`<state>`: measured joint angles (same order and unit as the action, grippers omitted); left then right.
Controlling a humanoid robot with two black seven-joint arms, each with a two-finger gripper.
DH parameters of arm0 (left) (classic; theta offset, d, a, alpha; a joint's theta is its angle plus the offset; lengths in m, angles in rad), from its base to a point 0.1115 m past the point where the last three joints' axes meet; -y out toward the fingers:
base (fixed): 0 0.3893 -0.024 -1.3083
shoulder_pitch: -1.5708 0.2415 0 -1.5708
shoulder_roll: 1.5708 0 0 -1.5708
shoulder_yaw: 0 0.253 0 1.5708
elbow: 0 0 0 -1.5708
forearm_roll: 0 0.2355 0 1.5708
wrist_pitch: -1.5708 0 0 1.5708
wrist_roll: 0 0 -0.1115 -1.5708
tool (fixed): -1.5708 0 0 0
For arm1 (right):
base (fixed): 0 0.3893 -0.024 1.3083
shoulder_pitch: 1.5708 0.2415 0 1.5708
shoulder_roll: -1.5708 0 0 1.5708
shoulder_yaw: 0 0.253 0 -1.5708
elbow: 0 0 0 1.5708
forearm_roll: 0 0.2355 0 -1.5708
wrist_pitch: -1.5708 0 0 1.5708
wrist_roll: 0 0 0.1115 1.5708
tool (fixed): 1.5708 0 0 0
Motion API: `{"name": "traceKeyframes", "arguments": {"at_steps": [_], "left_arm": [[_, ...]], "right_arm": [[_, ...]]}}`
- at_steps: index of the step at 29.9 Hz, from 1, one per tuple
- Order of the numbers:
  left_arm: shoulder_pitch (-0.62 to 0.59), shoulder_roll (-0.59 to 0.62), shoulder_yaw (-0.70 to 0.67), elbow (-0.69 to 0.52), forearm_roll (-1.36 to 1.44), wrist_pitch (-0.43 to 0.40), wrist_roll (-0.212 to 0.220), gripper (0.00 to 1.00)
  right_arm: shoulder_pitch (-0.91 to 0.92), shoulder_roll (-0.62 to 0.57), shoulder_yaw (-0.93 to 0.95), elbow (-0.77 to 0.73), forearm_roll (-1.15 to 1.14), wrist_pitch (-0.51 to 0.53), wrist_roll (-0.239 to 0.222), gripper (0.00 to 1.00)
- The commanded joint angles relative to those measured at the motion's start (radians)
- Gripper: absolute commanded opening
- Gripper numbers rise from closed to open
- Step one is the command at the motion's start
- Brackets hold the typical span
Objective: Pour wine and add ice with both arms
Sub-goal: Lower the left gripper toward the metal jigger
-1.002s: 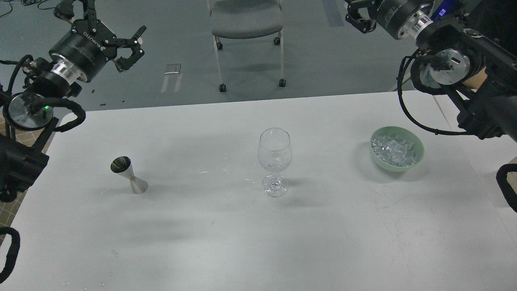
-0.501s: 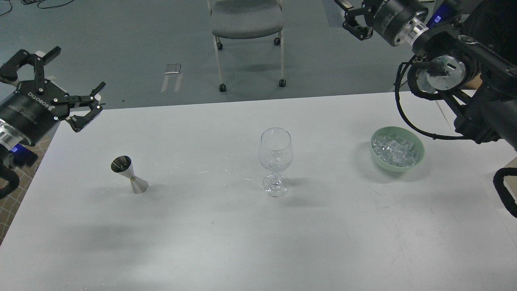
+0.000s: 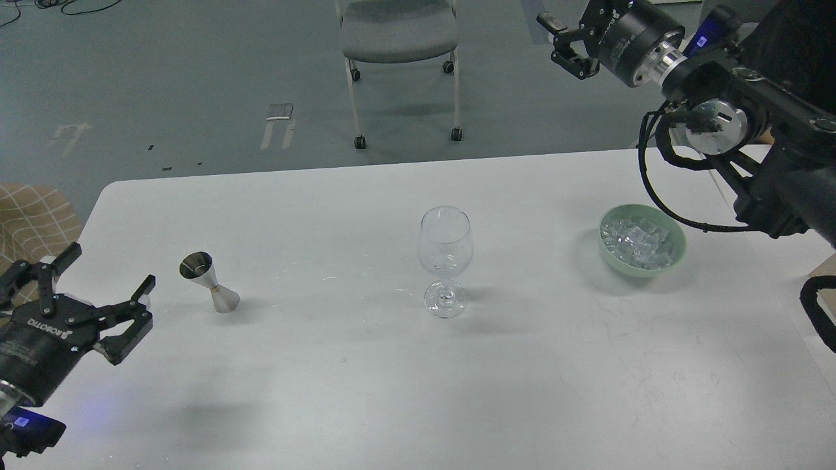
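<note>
The left gripper (image 3: 104, 277) has come down from high at the far left to the left of the jigger (image 3: 209, 282), still well above the table, fingers wide and empty; the right gripper (image 3: 565, 46), state unclear, stays high; the ice (image 3: 639, 241) waits in the green bowl (image 3: 676, 256) on the surface (image 3: 418, 391); the wine glass (image 3: 445, 261) looks empty, so pouring seems about to begin.

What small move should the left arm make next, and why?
Probably ease the left tool right toward the jigger. Its fingers stand apart and hold nothing, and the jigger stands upright and untouched on the table, well below and to the right of it. The glass looks empty, so pouring seems to come first. The ice lies in the bowl, and the right tool is far up.
</note>
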<state>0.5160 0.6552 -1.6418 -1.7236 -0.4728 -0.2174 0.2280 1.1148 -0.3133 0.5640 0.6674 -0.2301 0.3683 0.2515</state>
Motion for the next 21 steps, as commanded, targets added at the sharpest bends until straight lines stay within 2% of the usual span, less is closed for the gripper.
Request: {"name": "traceKeyframes", "arguments": {"at_steps": [1, 8, 12, 17, 21], "left_arm": [[0.019, -0.078, 0.005, 0.004, 0.042, -0.008, 0.037, 0.99], [0.0, -0.203, 0.037, 0.036, 0.218, 0.003, 0.053, 0.99], [-0.1, -0.296, 0.092, 0.129, 0.279, 0.009, 0.053, 0.99], [-0.195, -0.319, 0.122, 0.191, 0.287, 0.062, 0.056, 0.99], [-0.249, -0.321, 0.123, 0.248, 0.295, 0.067, 0.053, 0.99]], "right_arm": [[0.008, 0.0, -0.001, 0.0, 0.0, 0.0, 0.0, 1.0], [0.008, -0.006, -0.003, 0.001, 0.002, 0.0, -0.003, 1.0], [0.007, -0.007, -0.003, 0.018, 0.0, 0.0, -0.006, 1.0], [0.008, -0.009, -0.003, 0.018, 0.0, 0.0, -0.008, 1.0], [0.007, -0.007, -0.003, 0.017, 0.0, 0.0, -0.008, 1.0]]}}
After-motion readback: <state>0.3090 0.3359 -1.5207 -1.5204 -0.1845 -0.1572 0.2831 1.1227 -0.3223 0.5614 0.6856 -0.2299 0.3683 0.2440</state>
